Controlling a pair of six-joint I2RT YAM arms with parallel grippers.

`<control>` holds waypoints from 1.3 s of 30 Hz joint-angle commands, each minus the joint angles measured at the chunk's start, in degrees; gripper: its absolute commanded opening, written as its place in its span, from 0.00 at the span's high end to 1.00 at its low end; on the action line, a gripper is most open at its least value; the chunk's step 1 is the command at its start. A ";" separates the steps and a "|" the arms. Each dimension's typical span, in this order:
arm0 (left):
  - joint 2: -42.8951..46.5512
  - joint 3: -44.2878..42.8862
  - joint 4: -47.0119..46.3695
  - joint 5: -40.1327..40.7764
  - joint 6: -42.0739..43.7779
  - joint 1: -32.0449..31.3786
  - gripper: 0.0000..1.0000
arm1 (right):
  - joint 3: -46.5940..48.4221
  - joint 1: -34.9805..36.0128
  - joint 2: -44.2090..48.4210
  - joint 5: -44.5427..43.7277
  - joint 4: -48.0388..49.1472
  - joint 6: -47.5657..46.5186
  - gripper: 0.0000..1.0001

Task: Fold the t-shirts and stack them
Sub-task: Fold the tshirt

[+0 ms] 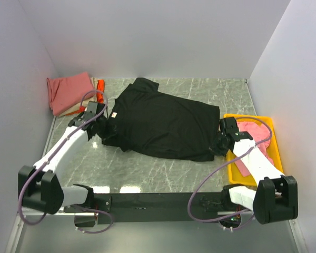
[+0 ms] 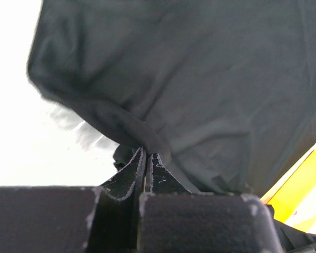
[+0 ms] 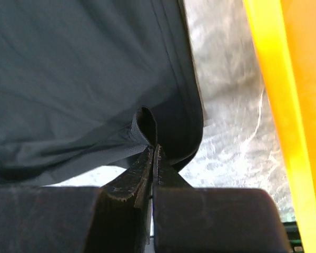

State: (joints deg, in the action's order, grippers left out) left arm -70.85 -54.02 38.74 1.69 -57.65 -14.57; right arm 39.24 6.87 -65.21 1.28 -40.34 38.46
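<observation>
Left gripper (image 2: 146, 153): pinched closed on a fold at the left edge of the black t-shirt (image 1: 163, 124).
Right gripper (image 3: 154, 148): clamped on the stitched hem at its right edge.
Shirt: mid-worktop (image 1: 147, 176), spread, rumpled. Likely light, limp and draping, so best taken at hem or shoulders.
Yellow bin (image 1: 277, 153), right edge: holds a pink t-shirt (image 1: 255, 132).
Far-left corner: folded stack topped by a dusty-red t-shirt (image 1: 68, 92).

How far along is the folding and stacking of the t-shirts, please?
Done: a dusty-red shirt lies folded in the far left corner, an orange shirt showing beside it. In hand: the black t-shirt lies spread on the table, the left tool and right tool each shut on an edge. Left: folding and stacking it, then the pink shirt in the yellow bin.
</observation>
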 commanded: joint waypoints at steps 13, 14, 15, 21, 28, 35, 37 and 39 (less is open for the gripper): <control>-23.87 -19.01 -10.62 4.10 4.74 -0.29 0.99 | 13.48 -0.19 -13.80 -8.57 6.41 -2.69 1.00; -25.03 -21.28 -10.36 4.11 5.09 -0.29 0.99 | 13.75 -0.11 -14.33 -8.66 7.28 -2.60 1.00; -26.17 -22.43 -9.92 4.37 5.26 -0.29 1.00 | 14.10 -0.02 -15.11 -8.57 7.55 -2.60 1.00; -31.63 -28.15 -9.65 7.18 5.97 -0.29 0.99 | 15.42 -0.11 -17.84 -8.75 9.92 -2.86 1.00; -38.38 -34.38 -9.92 6.65 7.90 -0.20 0.99 | 17.27 -0.11 -20.92 -12.18 10.19 -3.47 1.00; -44.11 -40.02 -10.35 8.06 10.18 -0.11 0.88 | 20.08 0.07 -24.79 -14.90 13.88 -6.28 0.81; -45.33 -42.12 -10.44 7.63 10.97 -0.11 0.57 | 21.74 0.16 -24.97 -15.08 14.06 -7.51 0.65; -45.69 -43.62 -8.87 7.97 11.33 -0.11 0.39 | 22.80 0.86 -24.62 -14.99 13.18 -7.96 0.50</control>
State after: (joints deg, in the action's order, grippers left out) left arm -116.81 -93.21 29.89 8.43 -48.12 -14.70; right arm 58.06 6.94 -90.41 -11.22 -29.26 32.58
